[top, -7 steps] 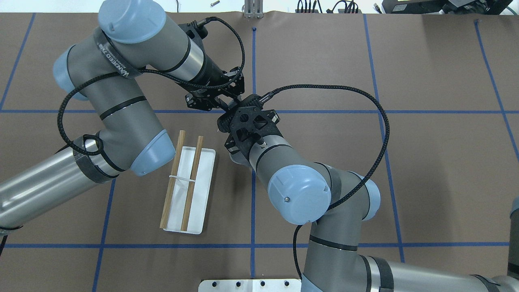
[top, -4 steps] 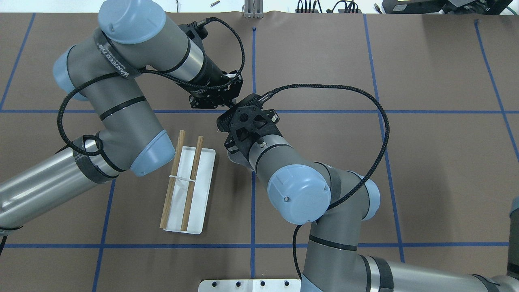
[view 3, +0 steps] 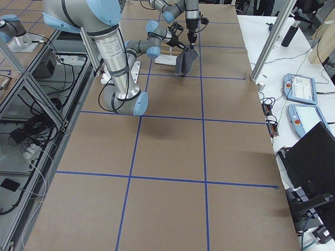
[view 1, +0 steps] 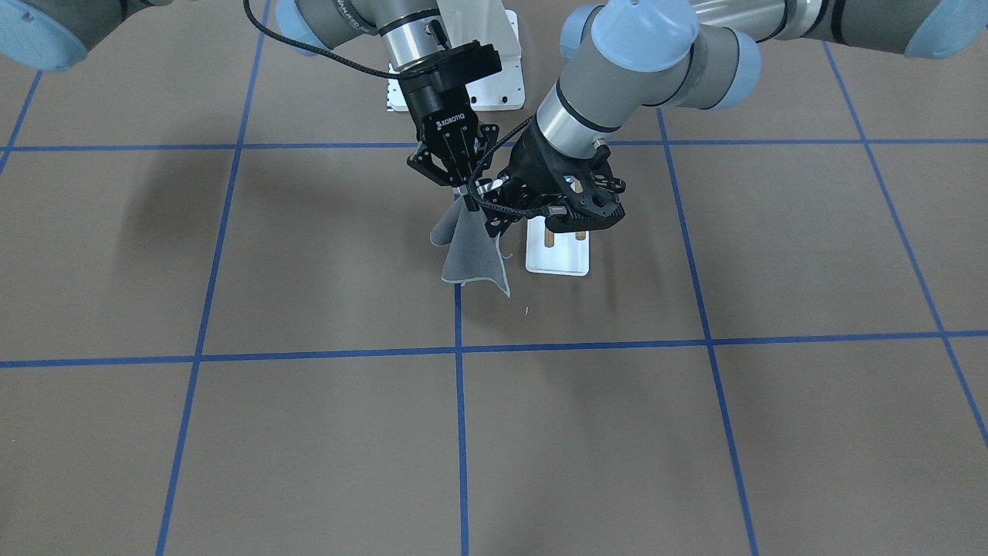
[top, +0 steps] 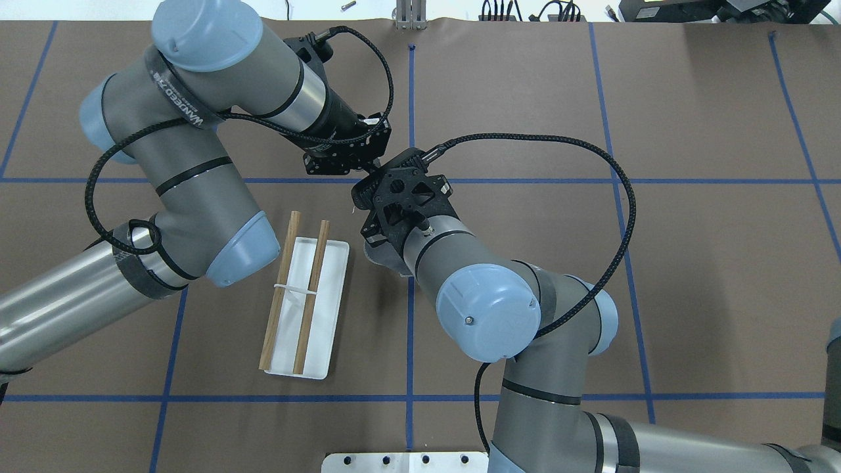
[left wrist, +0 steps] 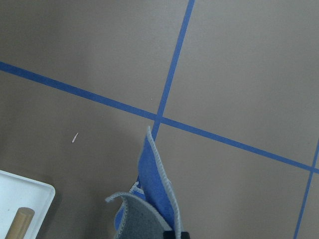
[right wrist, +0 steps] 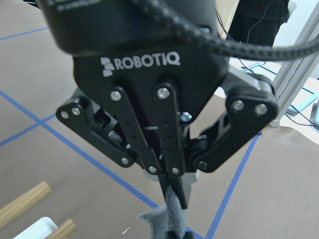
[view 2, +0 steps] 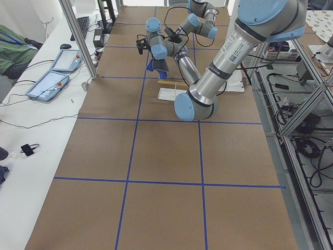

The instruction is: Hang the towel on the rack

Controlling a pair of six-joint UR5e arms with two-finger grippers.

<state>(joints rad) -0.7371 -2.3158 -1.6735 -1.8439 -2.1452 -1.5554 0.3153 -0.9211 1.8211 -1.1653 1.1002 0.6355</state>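
Exterior front-facing feed gives me the towel (view 1: 475, 259) hanging over the bench (view 1: 695, 432), bunched at its top, bluish reverse showing in the left wrist view. My right pincer (view 1: 465, 191) is clamped on that top; the left pincer (right wrist: 173, 191), pointing down, is pinched onto the towel just beside it. The rack (top: 325, 309) stands near, apart from the towel.

We're in a robotics lab, no question: long bench (view 2: 166, 153) papered brown and gridded in blue tape (view 2: 156, 182), teach pendants (view 2: 48, 86) lying on the white side table (view 2: 26, 109), aluminium framing (view 2: 79, 39) rising beside them, cables (view 3: 32, 128) heaped under the open frame on the opposite side.
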